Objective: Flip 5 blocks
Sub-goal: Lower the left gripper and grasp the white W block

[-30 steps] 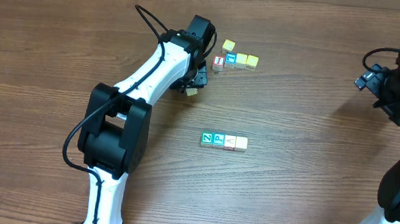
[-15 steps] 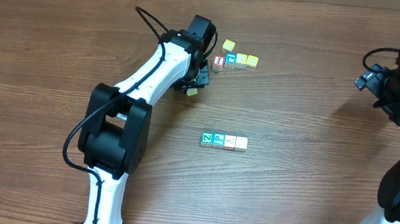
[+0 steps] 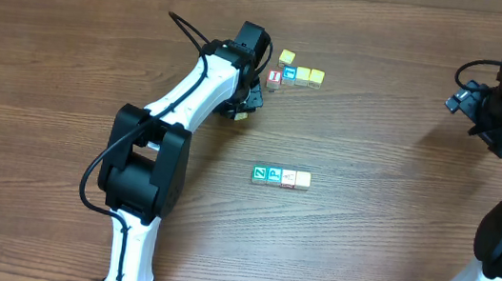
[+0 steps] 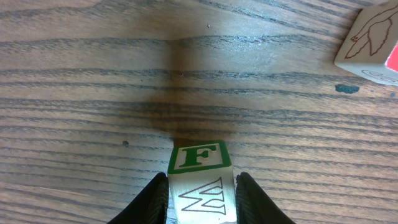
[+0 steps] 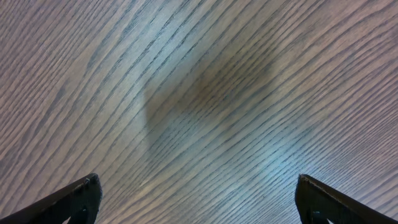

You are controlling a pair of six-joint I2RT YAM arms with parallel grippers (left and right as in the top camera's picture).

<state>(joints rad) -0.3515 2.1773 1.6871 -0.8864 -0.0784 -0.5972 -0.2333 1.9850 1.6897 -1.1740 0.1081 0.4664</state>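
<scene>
Four blocks lie in a row at mid-table: a green Z (image 3: 258, 173), a teal P (image 3: 274, 175), a whitish one (image 3: 289, 178) and a tan one (image 3: 303, 179). My left gripper (image 3: 241, 109) is up and to the left of that row, shut on a fifth block (image 4: 200, 183). This one has a whitish face with an outlined W and a green F on its front face (image 4: 199, 155). Both fingers (image 4: 152, 199) press its sides at table level. My right gripper (image 5: 198, 186) stands wide open over bare wood at the far right (image 3: 486, 119), holding nothing.
A loose cluster sits just right of the left gripper: a yellow cube (image 3: 286, 58), a red-faced cube (image 3: 274, 78) that also shows in the left wrist view (image 4: 370, 40), a teal cube (image 3: 289, 73) and two yellowish cubes (image 3: 310, 75). The left arm's cable (image 3: 188, 27) loops behind it.
The left fingers have closed in on the F block. Neither arm has otherwise shifted, and the right gripper is unchanged.
</scene>
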